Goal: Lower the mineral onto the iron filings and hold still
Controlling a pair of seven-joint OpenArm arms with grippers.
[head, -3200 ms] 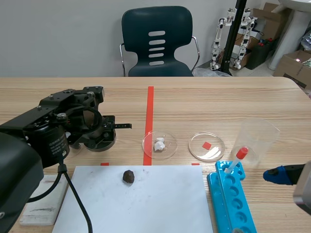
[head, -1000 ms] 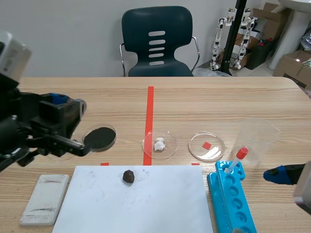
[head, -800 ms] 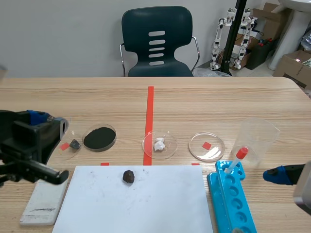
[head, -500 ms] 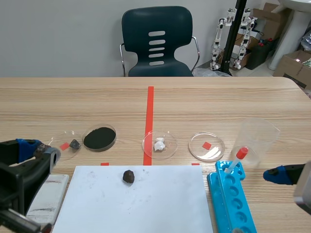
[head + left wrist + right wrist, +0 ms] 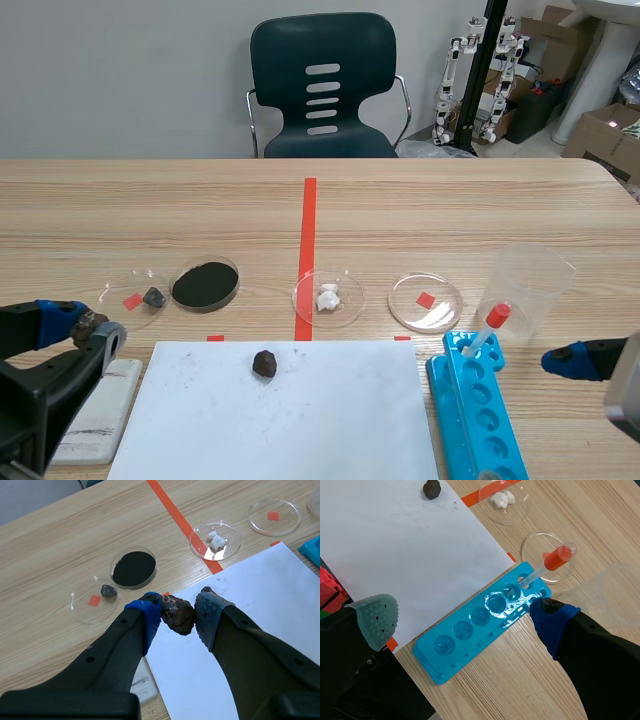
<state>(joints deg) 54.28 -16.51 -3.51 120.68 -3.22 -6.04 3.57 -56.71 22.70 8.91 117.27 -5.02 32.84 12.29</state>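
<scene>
Well apart from the iron filings point(image 5: 133, 568), left jaws clamping the mineral point(image 5: 177, 615), right jaws spread apart

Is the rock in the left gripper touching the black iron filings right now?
No, the mineral is clamped in the left gripper, and the iron filings lie in their dish apart from it, ahead of the fingers.

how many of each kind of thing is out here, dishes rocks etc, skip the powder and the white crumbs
petri dish: 4
dark rock: 3
white paper sheet: 1
white tile: 1
blue well rack: 1
dropper: 1
clear cup: 1
total: 12
</scene>
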